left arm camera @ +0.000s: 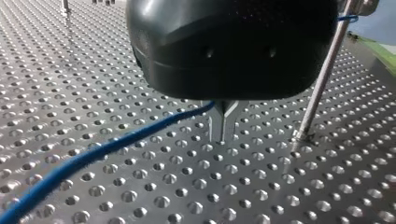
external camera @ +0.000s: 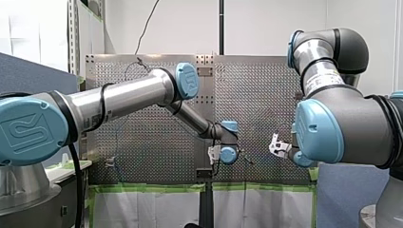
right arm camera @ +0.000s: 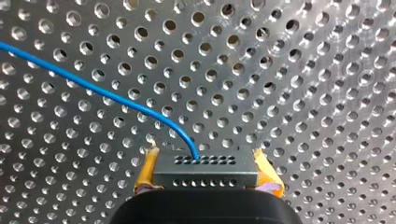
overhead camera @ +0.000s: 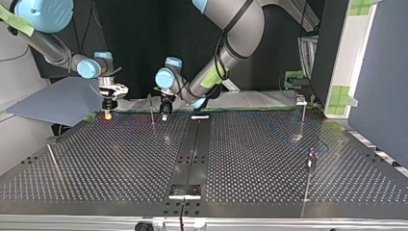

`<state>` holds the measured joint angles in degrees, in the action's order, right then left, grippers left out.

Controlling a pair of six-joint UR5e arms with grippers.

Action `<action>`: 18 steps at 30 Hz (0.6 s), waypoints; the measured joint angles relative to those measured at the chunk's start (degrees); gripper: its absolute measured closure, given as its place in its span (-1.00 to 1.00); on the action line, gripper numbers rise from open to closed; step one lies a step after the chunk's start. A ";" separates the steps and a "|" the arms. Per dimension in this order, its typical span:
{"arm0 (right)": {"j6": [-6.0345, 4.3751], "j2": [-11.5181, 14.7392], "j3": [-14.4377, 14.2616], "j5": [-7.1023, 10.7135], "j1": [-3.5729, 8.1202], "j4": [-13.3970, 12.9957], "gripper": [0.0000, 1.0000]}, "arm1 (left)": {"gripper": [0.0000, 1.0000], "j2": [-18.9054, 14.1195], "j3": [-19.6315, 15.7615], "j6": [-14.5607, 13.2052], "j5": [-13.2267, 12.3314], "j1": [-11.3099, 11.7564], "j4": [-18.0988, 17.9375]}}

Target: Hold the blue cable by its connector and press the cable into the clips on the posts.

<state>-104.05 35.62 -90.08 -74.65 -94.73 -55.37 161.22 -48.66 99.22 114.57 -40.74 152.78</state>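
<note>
Since the whole job turns on where the line runs, start big. The perforated table fills every view. Your left arm reaches across it to about the middle, and your right arm sits at its own side.

In the top view both end effectors are near each other at the table's edge nearest the arms. One thin post stands between them, just beside the left one.

On the right end effector, the yellow pads are clamped on the grey connector, so that end is held. The blue cable comes out of the connector's face, bends, and runs off low over the table, I'd guess toward the left side.

On the left end effector, the metal fingers are together with their tips down at the table. The cable comes right up to them and looks pinched there to me, though the black body hides the upper part.

A bit of blue also shows at the top of the post beside those fingers, but I can't tell if it's seated in a clip. My guess is the next press happens at that post, and the left arm is the nearer one. The other posts are well apart, two at the top view's right and one at its left.
</note>
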 joint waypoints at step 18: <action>0.04 -0.22 0.01 0.03 -0.50 0.97 1.00 | -1.00 -0.04 -4.63 -2.55 -0.05 0.12 -0.05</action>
<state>-104.00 35.41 -90.07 -74.62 -95.23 -54.40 161.17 -53.30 96.67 114.52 -40.62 152.73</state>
